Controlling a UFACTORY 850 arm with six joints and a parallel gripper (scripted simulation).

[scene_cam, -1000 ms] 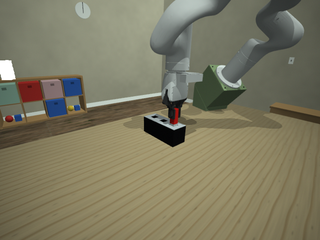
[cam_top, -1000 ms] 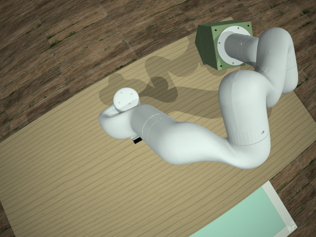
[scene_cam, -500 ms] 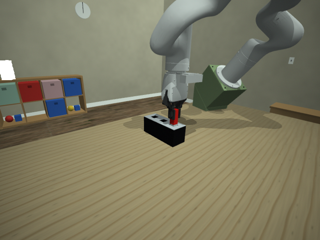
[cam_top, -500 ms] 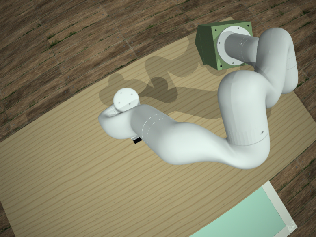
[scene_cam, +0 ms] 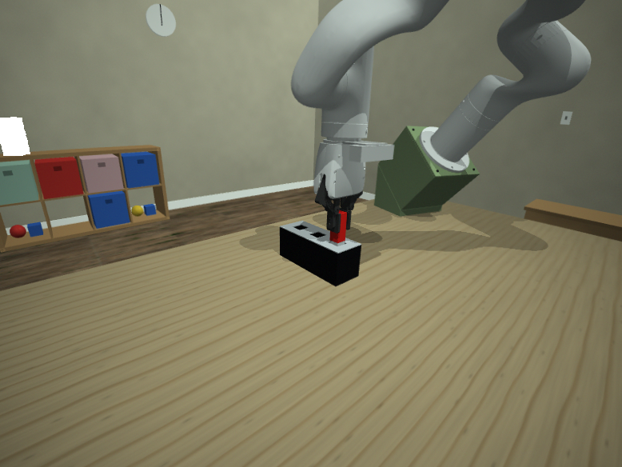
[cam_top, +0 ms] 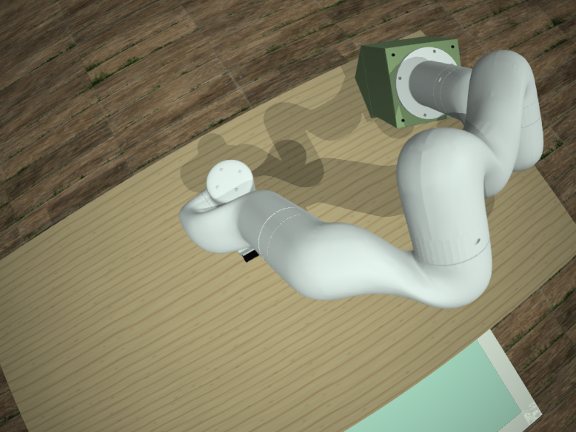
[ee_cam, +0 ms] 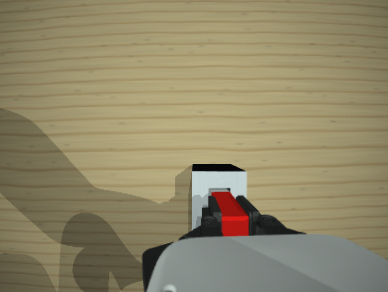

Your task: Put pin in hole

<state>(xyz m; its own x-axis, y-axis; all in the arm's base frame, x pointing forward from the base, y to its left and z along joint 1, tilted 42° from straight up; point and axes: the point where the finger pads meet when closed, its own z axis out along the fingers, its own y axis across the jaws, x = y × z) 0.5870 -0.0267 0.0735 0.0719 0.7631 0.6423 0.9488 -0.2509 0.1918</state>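
Note:
A black block (scene_cam: 320, 253) with a grey top and three square holes sits on the wooden table. The pin (scene_cam: 340, 229) stands upright in the hole nearest the camera, at the block's right end, red end up. Only red shows above the block's top. My gripper (scene_cam: 338, 212) is directly above that hole and shut on the pin's red part. In the wrist view the pin (ee_cam: 229, 211) shows red between the black fingers over the block's grey end (ee_cam: 218, 188). In the overhead view the arm hides the block except for a black corner (cam_top: 250, 255).
The other two holes (scene_cam: 309, 230) are empty. The arm's green base (scene_cam: 419, 173) stands behind the block. A shelf with coloured bins (scene_cam: 80, 188) stands by the far wall. A pale green mat (cam_top: 453, 395) lies beyond the table's edge.

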